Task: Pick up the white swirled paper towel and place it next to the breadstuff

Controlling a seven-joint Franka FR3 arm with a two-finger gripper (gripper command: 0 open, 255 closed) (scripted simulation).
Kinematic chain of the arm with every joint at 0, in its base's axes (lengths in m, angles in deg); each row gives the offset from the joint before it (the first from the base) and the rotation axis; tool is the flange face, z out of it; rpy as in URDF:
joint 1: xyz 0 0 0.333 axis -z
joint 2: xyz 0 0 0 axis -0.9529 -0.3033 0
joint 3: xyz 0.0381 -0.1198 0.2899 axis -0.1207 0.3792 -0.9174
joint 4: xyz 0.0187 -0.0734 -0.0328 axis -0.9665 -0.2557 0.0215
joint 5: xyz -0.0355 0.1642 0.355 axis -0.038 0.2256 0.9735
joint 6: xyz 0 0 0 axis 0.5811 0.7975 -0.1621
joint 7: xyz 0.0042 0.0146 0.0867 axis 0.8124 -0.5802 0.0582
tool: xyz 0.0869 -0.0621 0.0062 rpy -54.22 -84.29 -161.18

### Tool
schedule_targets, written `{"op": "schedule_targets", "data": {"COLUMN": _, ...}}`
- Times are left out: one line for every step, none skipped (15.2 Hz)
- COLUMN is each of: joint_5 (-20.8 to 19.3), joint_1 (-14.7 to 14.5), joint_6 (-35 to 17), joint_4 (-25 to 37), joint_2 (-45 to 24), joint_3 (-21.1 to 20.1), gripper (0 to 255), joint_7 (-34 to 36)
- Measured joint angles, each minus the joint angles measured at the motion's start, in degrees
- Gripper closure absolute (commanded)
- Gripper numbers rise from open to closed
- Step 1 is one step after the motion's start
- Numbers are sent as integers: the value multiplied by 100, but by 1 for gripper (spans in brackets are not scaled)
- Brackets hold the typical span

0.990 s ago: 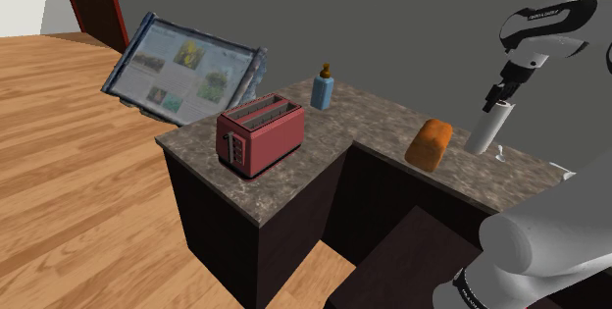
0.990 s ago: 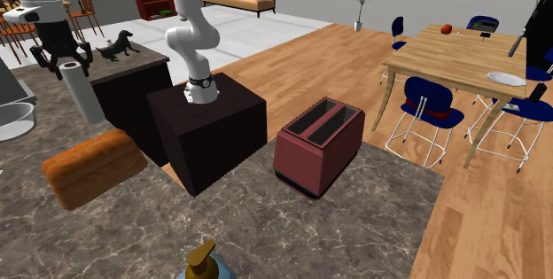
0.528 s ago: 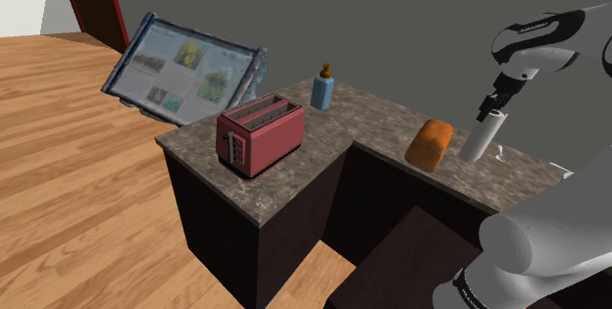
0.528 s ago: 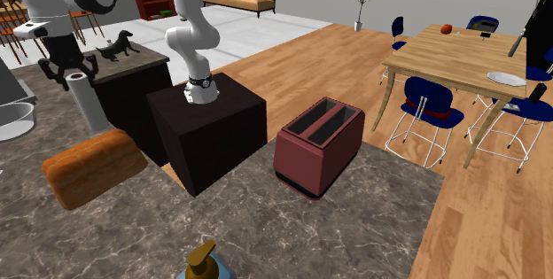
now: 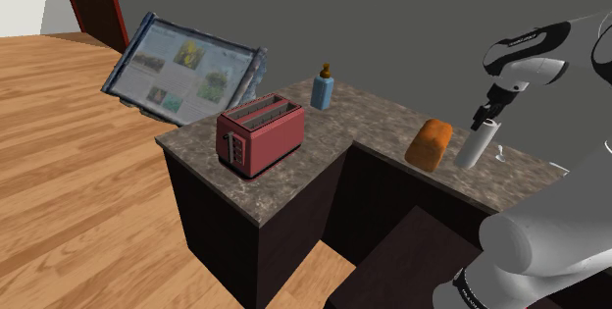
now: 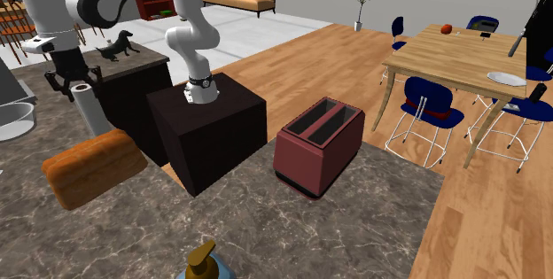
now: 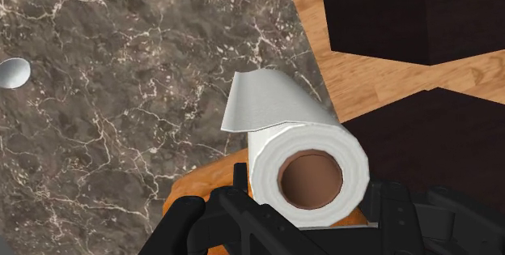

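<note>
A white paper towel roll (image 5: 472, 146) (image 6: 89, 111) (image 7: 303, 172) stands upright, its top end clasped by my black gripper (image 5: 484, 120) (image 6: 74, 82) (image 7: 306, 215). A loose sheet flap hangs off the roll in the wrist view. The orange-brown bread loaf (image 5: 430, 144) (image 6: 92, 169) (image 7: 201, 187) lies on the dark marble counter (image 5: 343, 126) close beside the roll. The roll's bottom is near the counter top; whether it touches is unclear.
A red toaster (image 5: 259, 134) (image 6: 319, 145) and a blue bottle (image 5: 323, 88) (image 6: 203, 263) sit further along the counter. A grey bowl (image 6: 14, 120) stands past the roll. The dark stand box (image 6: 207, 127) is below the counter's inner corner.
The gripper has come down with the roll and shifted toward the bread loaf; the roll now sits lower and closer to the loaf.
</note>
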Motion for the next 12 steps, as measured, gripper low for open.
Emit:
{"op": "schedule_targets", "data": {"joint_5": 11, "joint_1": -3, "joint_6": -86, "joint_4": -68, "joint_2": -20, "joint_3": -1, "gripper": 255, "joint_7": 0}}
{"op": "schedule_targets", "data": {"joint_5": 44, "joint_1": -5, "joint_6": -170, "joint_4": -104, "joint_2": -75, "joint_3": 3, "gripper": 255, "joint_7": -18}}
{"op": "schedule_targets", "data": {"joint_5": 39, "joint_1": 0, "joint_6": -238, "joint_4": -180, "joint_2": -68, "joint_3": 7, "gripper": 255, "joint_7": -23}}
{"op": "schedule_targets", "data": {"joint_5": 62, "joint_1": 5, "joint_6": -323, "joint_4": -232, "joint_2": -105, "joint_3": 16, "gripper": 255, "joint_7": -49}}
{"op": "schedule_targets", "data": {"joint_5": 90, "joint_1": 6, "joint_6": -393, "joint_4": -264, "joint_2": -149, "joint_3": 21, "gripper": 255, "joint_7": -70}}
{"op": "schedule_targets", "data": {"joint_5": 109, "joint_1": 6, "joint_6": -482, "joint_4": -328, "joint_2": -177, "joint_3": 23, "gripper": 255, "joint_7": -82}}
{"op": "schedule_targets", "data": {"joint_5": 123, "joint_1": 4, "joint_6": -555, "joint_4": -382, "joint_2": -201, "joint_3": 22, "gripper": 255, "joint_7": -87}}
{"op": "schedule_targets", "data": {"joint_5": 147, "joint_1": 5, "joint_6": -625, "joint_4": -420, "joint_2": -237, "joint_3": 25, "gripper": 255, "joint_7": -105}}
{"op": "schedule_targets", "data": {"joint_5": 195, "joint_1": 3, "joint_6": -725, "joint_4": -460, "joint_2": -307, "joint_3": 25, "gripper": 255, "joint_7": -132}}
{"op": "schedule_targets", "data": {"joint_5": 219, "joint_1": 7, "joint_6": -786, "joint_4": -493, "joint_2": -341, "joint_3": 29, "gripper": 255, "joint_7": -156}}
{"op": "schedule_targets", "data": {"joint_5": 236, "joint_1": 9, "joint_6": -817, "joint_4": -502, "joint_2": -367, "joint_3": 31, "gripper": 255, "joint_7": -168}}
{"op": "schedule_targets", "data": {"joint_5": 245, "joint_1": 10, "joint_6": -833, "joint_4": -506, "joint_2": -379, "joint_3": 32, "gripper": 255, "joint_7": -176}}
